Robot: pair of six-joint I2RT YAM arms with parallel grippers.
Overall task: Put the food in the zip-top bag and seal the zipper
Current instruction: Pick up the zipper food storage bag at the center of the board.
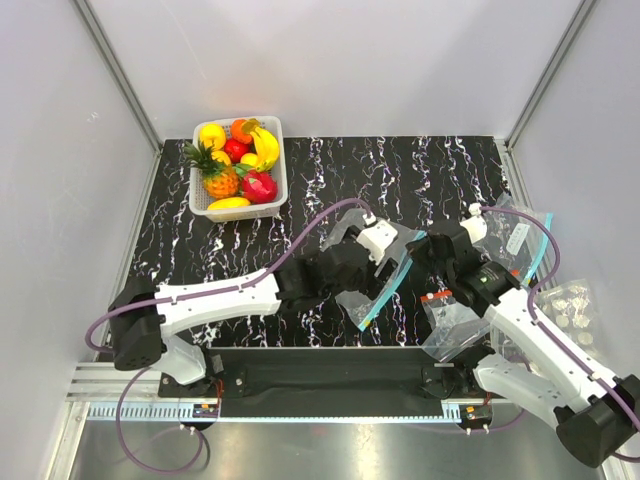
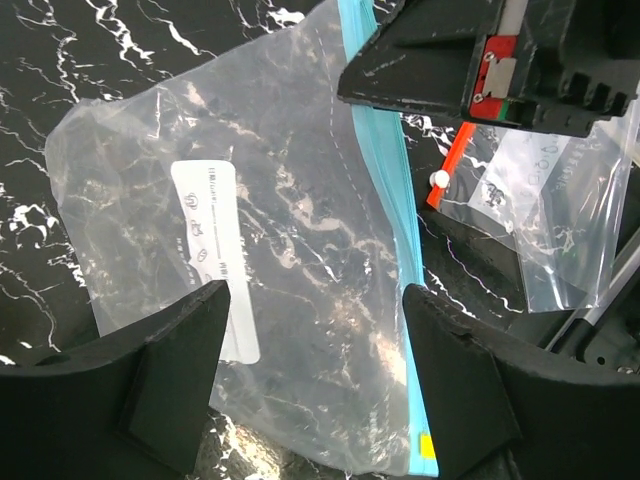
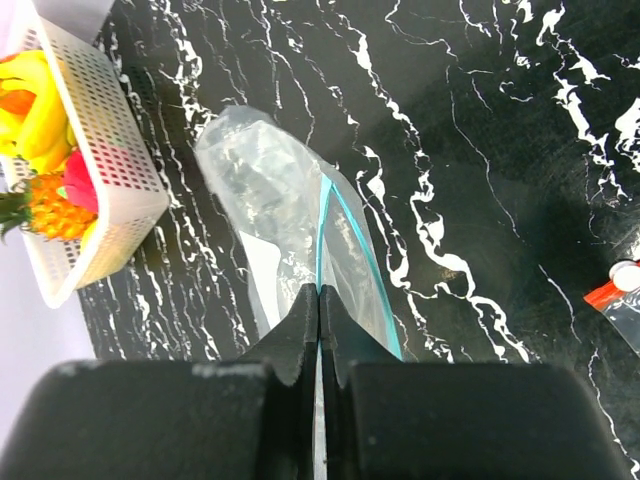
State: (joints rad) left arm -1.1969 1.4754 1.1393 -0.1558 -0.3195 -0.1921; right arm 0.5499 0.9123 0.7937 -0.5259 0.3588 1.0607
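Note:
The zip-top bag [image 1: 372, 298] hangs empty from my right gripper above the black marbled table, its teal zipper [image 2: 388, 190] along its right edge in the left wrist view. My left gripper [image 2: 315, 370] hovers open at the bag, one finger on each side of its lower part, the right one over the teal strip. My right gripper [image 3: 319, 305] is shut on the zipper [image 3: 322, 235] at the bag's mouth, one lip pinched and the other bowing away. The food, including a pineapple [image 1: 218, 178], sits in a white basket [image 1: 276, 190] at the back left.
A second clear bag [image 1: 452, 325] with a red-orange strip [image 2: 455, 160] lies beside the right arm, and more clear bags [image 1: 520, 238] are heaped at the right edge. White walls enclose the table on three sides.

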